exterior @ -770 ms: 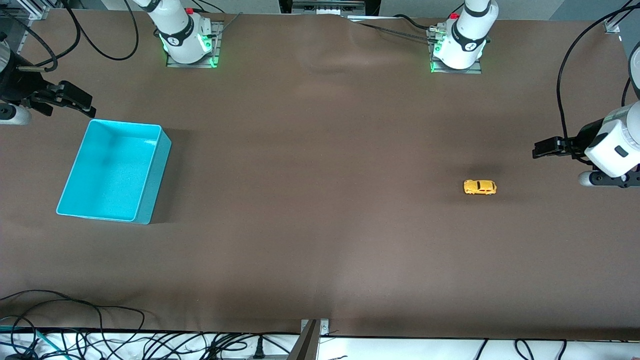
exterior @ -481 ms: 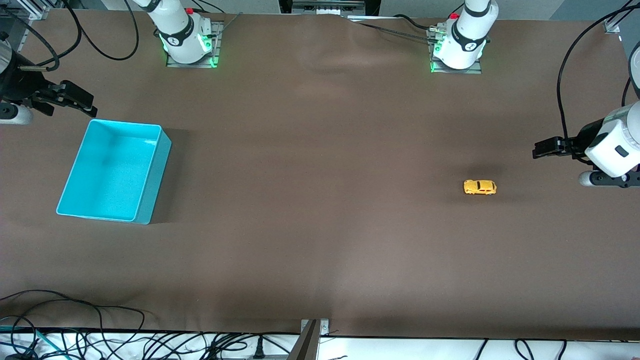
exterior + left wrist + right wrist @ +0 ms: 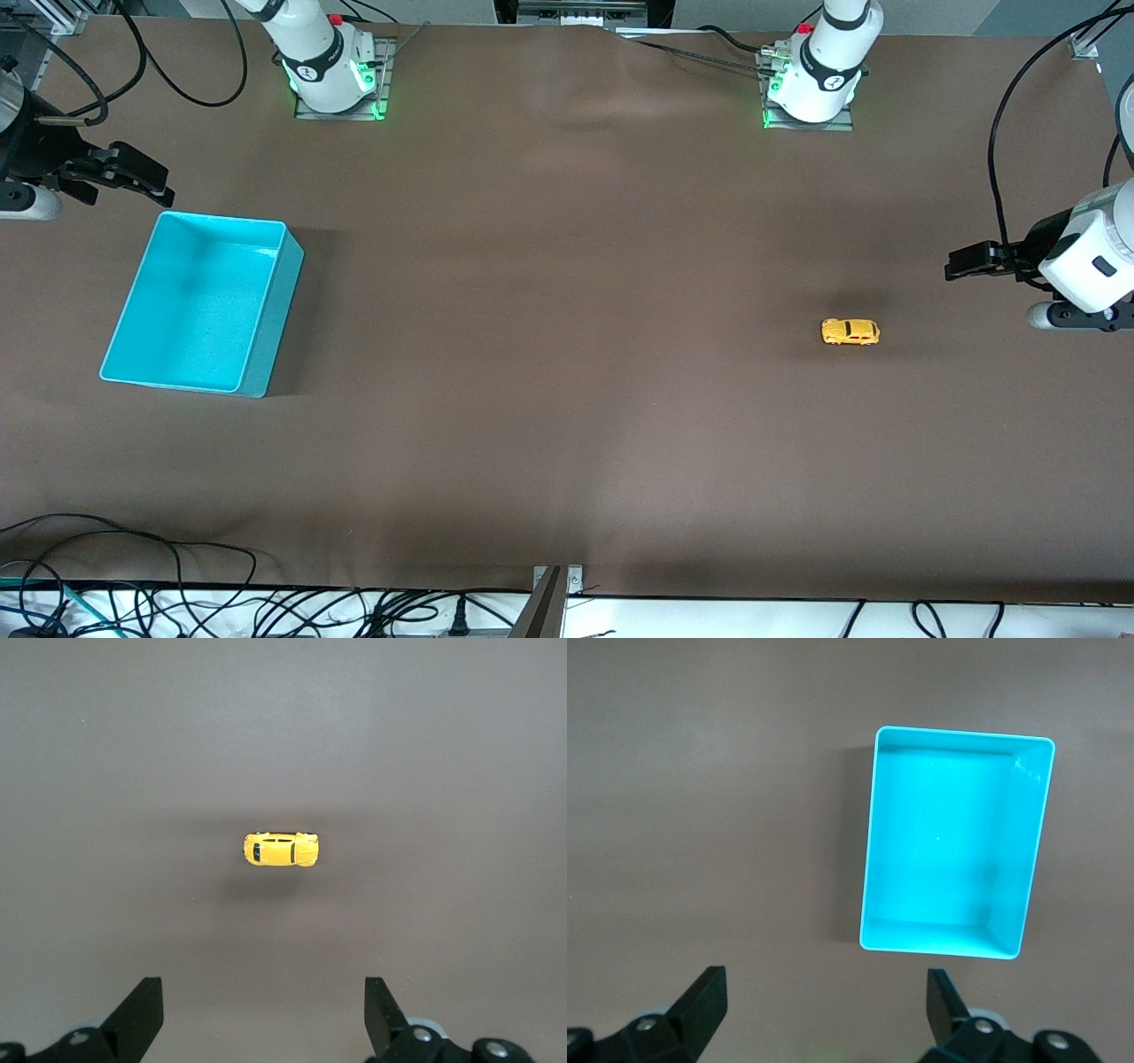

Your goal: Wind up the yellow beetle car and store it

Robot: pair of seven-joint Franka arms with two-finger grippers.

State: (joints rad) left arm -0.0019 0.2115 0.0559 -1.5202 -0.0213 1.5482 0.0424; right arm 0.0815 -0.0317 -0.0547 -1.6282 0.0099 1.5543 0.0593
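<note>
No brand name or label can be read on anything; each arm's base ring carries a small dark mark too small to make out.

The car [image 3: 850,331] stands on its wheels on the brown table [image 3: 567,399], toward the left arm's end and roughly midway between the table's edge by the bases and its edge nearest the front camera. Nothing touches it. The bin [image 3: 202,303], turquoise and with nothing in it, sits near the right arm's end of the table, well apart from the car.

The left pincer [image 3: 959,263] hangs in the air over the table's edge at the left arm's end, near the car but clear of it, its white wrist reaching in from that edge and its black fingers pointing down at the table. Its jaws stand wide with nothing between them. The right pincer [image 3: 142,180] is held over the table's corner at the right arm's end, well above the height of the bin's rim; its jaws are also wide and hold nothing.

The left wrist view looks straight down on the car [image 3: 281,850], showing its rounded roof and dark windows, with both spread fingertips [image 3: 142,1014] framing bare table. The right wrist view shows the bin [image 3: 957,843] from above, its whole floor plain and bare, which the front view shows only at a slant.
</note>
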